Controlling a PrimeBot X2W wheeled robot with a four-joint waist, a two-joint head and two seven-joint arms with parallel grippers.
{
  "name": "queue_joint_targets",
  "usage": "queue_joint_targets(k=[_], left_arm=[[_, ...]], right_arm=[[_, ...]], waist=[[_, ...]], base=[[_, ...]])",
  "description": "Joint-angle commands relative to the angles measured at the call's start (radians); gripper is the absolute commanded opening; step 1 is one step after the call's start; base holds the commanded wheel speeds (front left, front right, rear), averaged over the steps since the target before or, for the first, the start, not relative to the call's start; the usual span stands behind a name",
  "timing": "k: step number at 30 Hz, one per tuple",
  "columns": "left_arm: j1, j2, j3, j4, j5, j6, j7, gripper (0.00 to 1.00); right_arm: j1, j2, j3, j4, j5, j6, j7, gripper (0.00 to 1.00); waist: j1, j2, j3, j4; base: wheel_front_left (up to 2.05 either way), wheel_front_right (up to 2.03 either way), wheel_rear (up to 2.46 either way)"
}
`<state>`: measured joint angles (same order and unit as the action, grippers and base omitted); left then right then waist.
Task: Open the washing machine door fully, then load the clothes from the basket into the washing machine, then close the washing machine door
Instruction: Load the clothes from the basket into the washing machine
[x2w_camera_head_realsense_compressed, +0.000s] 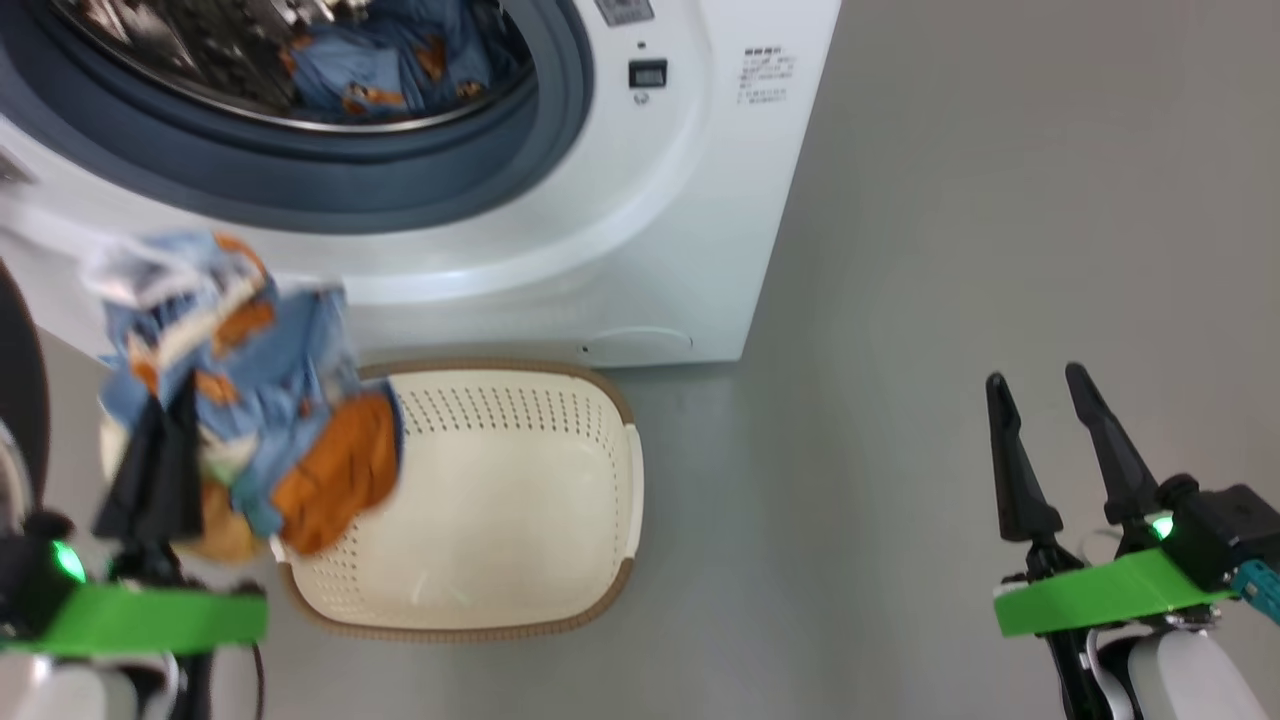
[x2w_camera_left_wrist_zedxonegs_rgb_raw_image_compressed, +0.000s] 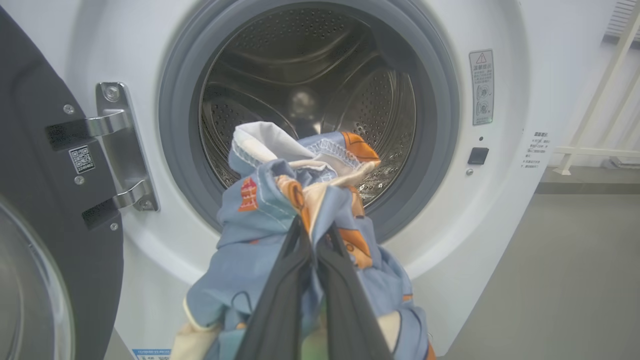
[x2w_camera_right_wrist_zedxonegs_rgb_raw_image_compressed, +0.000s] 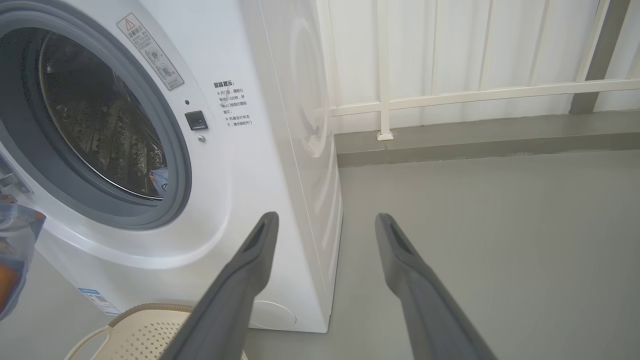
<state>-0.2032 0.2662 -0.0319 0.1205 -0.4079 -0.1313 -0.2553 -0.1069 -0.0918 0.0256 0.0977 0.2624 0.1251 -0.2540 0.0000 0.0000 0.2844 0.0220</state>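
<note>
My left gripper (x2w_camera_head_realsense_compressed: 165, 400) is shut on a light-blue garment (x2w_camera_head_realsense_compressed: 250, 390) with orange and white prints, held above the left end of the cream basket (x2w_camera_head_realsense_compressed: 520, 560). In the left wrist view that garment (x2w_camera_left_wrist_zedxonegs_rgb_raw_image_compressed: 280, 220) hangs on my left gripper (x2w_camera_left_wrist_zedxonegs_rgb_raw_image_compressed: 312, 235) in front of the washing machine (x2w_camera_left_wrist_zedxonegs_rgb_raw_image_compressed: 500, 210) and its open steel drum. Another of the clothes (x2w_camera_head_realsense_compressed: 390, 65) lies inside the drum. The washing machine door (x2w_camera_left_wrist_zedxonegs_rgb_raw_image_compressed: 30, 165) stands swung open at the left. My right gripper (x2w_camera_head_realsense_compressed: 1040, 385) is open over bare floor, right of the washing machine (x2w_camera_head_realsense_compressed: 700, 200).
The basket (x2w_camera_right_wrist_zedxonegs_rgb_raw_image_compressed: 135, 335) stands on the grey floor against the machine's front. A white railing (x2w_camera_right_wrist_zedxonegs_rgb_raw_image_compressed: 475, 95) and a low ledge run behind the machine on the right. Open floor (x2w_camera_head_realsense_compressed: 950, 300) lies right of the machine.
</note>
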Motion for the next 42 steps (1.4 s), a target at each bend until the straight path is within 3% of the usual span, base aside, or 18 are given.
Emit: queue_joint_targets(k=[1, 15, 36, 42], left_arm=[[-0.077, 0.045, 0.045, -0.016, -0.011, 0.001, -0.006, 0.0], [-0.444, 0.168, 0.029, 0.175, -0.087, 0.001, -0.006, 0.0], [-0.972, 0.33, -0.305, 0.625, -0.168, 0.001, -0.006, 0.0], [-1.089, 0.362, -0.339, 0.682, -0.152, 0.001, -0.006, 0.0]], right_arm=[[-0.037, 0.003, 0.023, -0.03, -0.003, 0.006, -0.008, 1.0], [-0.125, 0.036, 0.04, -0.043, -0.019, 0.006, -0.008, 1.0], [-0.181, 0.041, 0.088, -0.064, 0.033, 0.006, -0.008, 1.0], [-0.184, 0.041, 0.099, -0.073, 0.041, 0.006, -0.008, 1.0]], waist=[[0.0, 0.0, 0.066, -0.017], [0.0, 0.0, 0.215, -0.08], [0.0, 0.0, 0.352, -0.184], [0.0, 0.0, 0.375, -0.209]], base=[[0.0, 0.0, 0.0], [0.0, 0.0, 0.0], [0.0, 0.0, 0.0], [0.0, 0.0, 0.0]])
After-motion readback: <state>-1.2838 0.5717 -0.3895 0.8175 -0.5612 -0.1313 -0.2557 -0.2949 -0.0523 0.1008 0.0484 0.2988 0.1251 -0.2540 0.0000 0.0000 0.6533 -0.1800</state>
